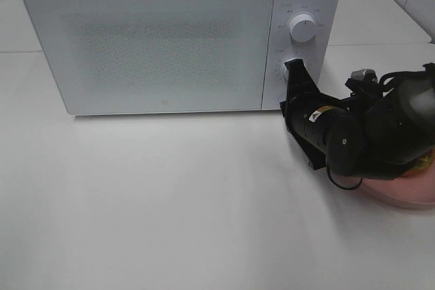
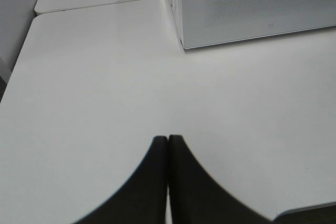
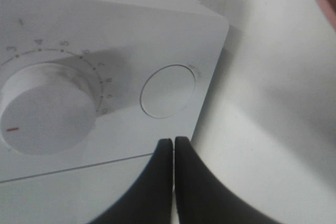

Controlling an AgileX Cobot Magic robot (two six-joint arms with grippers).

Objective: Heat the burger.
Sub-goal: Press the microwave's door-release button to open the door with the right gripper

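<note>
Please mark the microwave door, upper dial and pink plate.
microwave door (image 1: 146, 45): exterior high view, panel middle.
upper dial (image 1: 302, 27): exterior high view, knob centre.
pink plate (image 1: 406, 198): exterior high view, front rim.

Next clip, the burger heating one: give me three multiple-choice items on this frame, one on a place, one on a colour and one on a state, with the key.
1. Where at the microwave is the right gripper?
A on its roof
B at its control panel
C at its far left edge

2. What colour is the plate?
A blue
B pink
C green

3. The microwave door is:
A wide open
B ajar
C shut

Key:
1 B: the gripper points at the panel just below the upper knob.
2 B: a pink rim shows past the right arm.
3 C: the door lies flush with the front, with no gap.
</note>
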